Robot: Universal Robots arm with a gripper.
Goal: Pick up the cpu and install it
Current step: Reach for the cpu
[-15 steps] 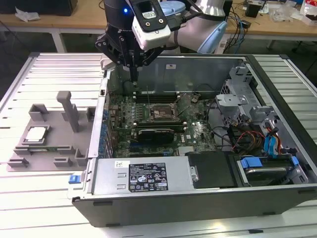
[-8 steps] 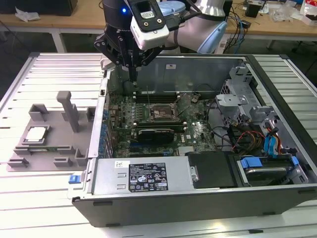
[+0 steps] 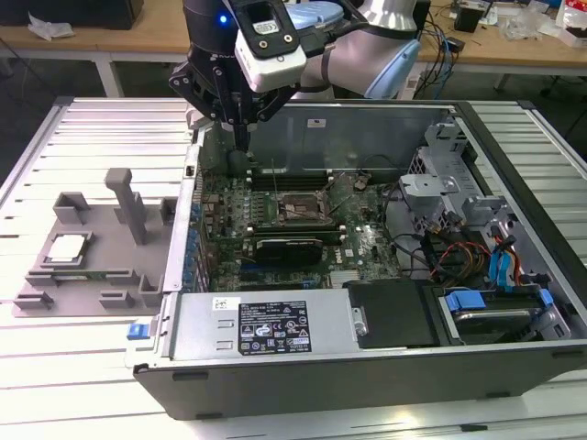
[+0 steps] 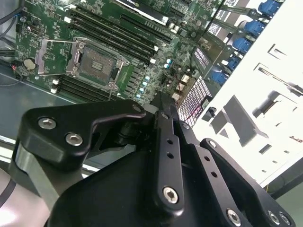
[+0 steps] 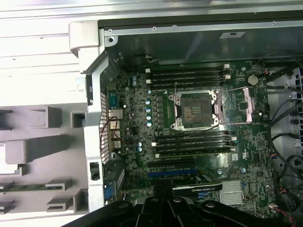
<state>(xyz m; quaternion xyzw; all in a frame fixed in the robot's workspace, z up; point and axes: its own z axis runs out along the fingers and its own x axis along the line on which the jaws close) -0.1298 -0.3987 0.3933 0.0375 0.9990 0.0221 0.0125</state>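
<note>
**boardwatcher:** What's sitting closest in the exterior view?

**rigfan:** The power supply (image 3: 266,323) is lying along the near wall of the open pc case (image 3: 367,376). The case is resting on the slatted table (image 3: 83,367).

**boardwatcher:** And the cpu?

**rigfan:** The cpu (image 3: 69,247) is lying flat, silver top up, on the gray fixture (image 3: 105,240). It's toward the fixture's edge on the exterior view's left. The fixture is sitting just beside the case wall.

**boardwatcher:** Further back?

**rigfan:** The long black card (image 3: 289,246) is standing on the motherboard (image 3: 367,247). Right behind it the socket (image 3: 298,209) is showing its dark middle, and it's looking the same in both wrist views.

**boardwatcher:** Gripper?

**rigfan:** The gripper (image 3: 240,142) is hovering over the case's far corner on the exterior view's left. Its fingers are pressed together around nothing and pointing down at the board. It's hanging well apart from the cpu.
</note>
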